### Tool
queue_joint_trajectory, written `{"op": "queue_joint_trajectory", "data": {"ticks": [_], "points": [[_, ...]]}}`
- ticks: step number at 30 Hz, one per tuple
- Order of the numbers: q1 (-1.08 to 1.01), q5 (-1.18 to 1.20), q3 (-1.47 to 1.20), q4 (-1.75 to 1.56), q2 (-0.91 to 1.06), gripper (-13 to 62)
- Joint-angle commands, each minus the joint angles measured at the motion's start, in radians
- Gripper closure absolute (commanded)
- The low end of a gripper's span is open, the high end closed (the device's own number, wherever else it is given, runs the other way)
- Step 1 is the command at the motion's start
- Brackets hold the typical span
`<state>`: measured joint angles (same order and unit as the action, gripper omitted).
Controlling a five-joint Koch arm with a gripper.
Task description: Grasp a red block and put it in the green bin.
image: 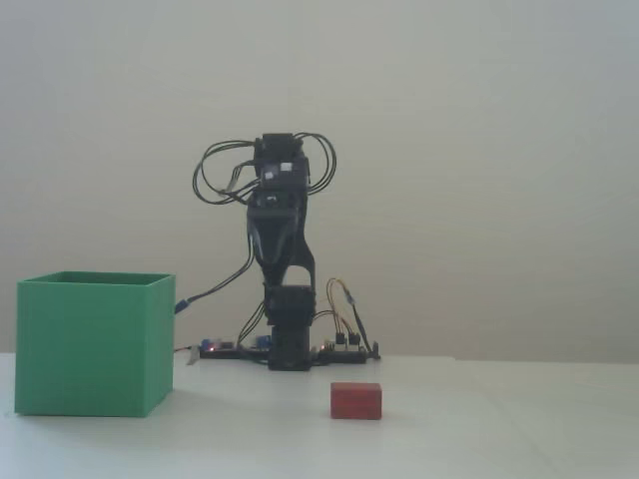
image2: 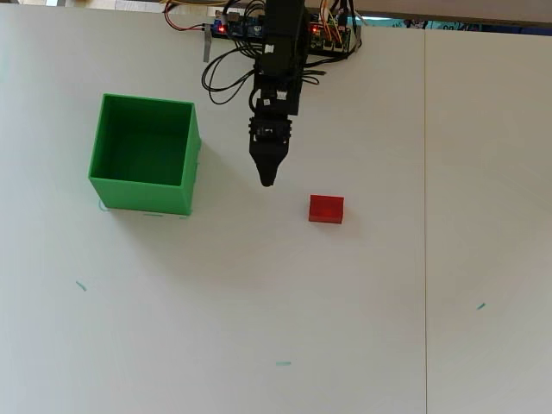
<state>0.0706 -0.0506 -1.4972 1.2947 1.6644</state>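
**A:** What does the fixed view show?

**B:** A black arm (image: 280, 259) rises tall from the far edge of a white worktop (image: 479, 419). The green bin (image: 95, 344) stands at the left edge of the picture. The red block (image: 356, 400) lies flat on the worktop, in front of the arm's base and a little right of it. The pincer itself I cannot make out here.

**A:** And the overhead view?

**B:** The gripper (image2: 266, 178) points toward the near edge, its tips drawn to one narrow point, holding nothing. Whether a small gap remains, I cannot tell. The block (image2: 326, 209) sits near mid-worktop, right of the tip and apart from it. The bin (image2: 143, 153) is nearer the left edge, empty.

**A:** What could go wrong?

**B:** Likely, descending with the jaws this narrow would knock the block aside. The tip is also off to the block's left, so it could miss.
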Motion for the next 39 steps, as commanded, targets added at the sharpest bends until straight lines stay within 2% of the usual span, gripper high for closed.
{"op": "queue_joint_trajectory", "data": {"ticks": [1,4,12,22,28,33,39], "points": [[0.072,0.025,0.097,0.183,-0.046,14.4],[0.167,0.023,0.138,0.281,-0.084,13.8],[0.330,-0.014,0.163,0.242,-0.144,8.2],[0.233,-0.014,0.307,0.236,-0.400,8.2],[0.255,-0.011,0.313,0.296,-0.442,8.3],[0.330,0.229,0.314,0.359,-0.443,8.1],[0.383,0.373,0.316,0.388,-0.477,8.2]]}}
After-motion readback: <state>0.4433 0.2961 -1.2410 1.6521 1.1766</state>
